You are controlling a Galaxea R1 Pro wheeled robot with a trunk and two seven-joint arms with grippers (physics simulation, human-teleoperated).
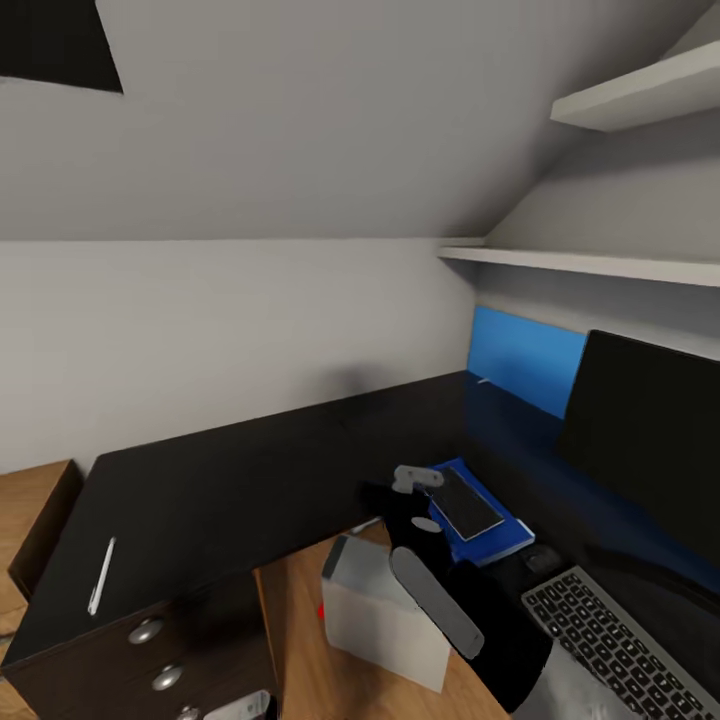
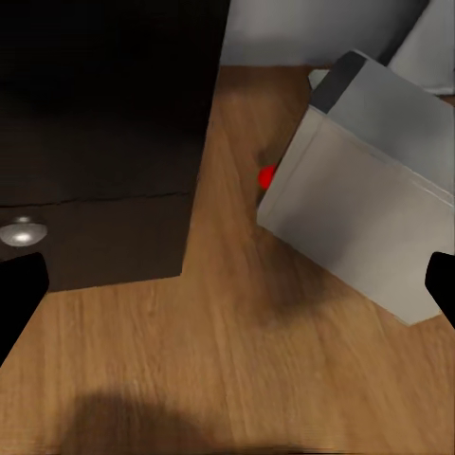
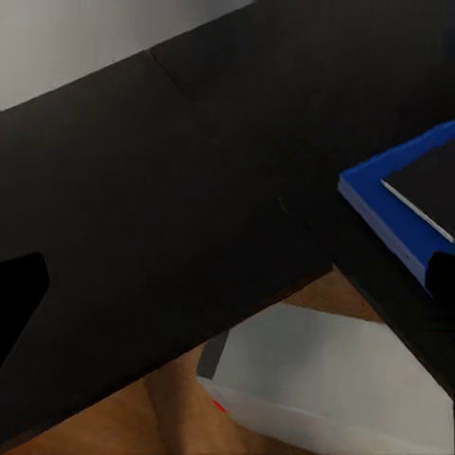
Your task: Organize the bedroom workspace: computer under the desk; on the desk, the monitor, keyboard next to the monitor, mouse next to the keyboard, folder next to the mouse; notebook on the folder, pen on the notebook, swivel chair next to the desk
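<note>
Right claw [image 3: 227, 284], spread wide and empty, hovers beside the notebook [image 3: 431, 185] atop the blue folder [image 3: 389, 213].

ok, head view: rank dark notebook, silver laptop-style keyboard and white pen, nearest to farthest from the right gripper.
1. Dark notebook on the blue folder, right beside the right gripper.
2. Silver laptop-style keyboard, desk's right end.
3. White pen, far left end above the drawers.

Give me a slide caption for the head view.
White pen alone at the dark desk's far end; notebook stacked on blue folder beside keyboard.
</note>
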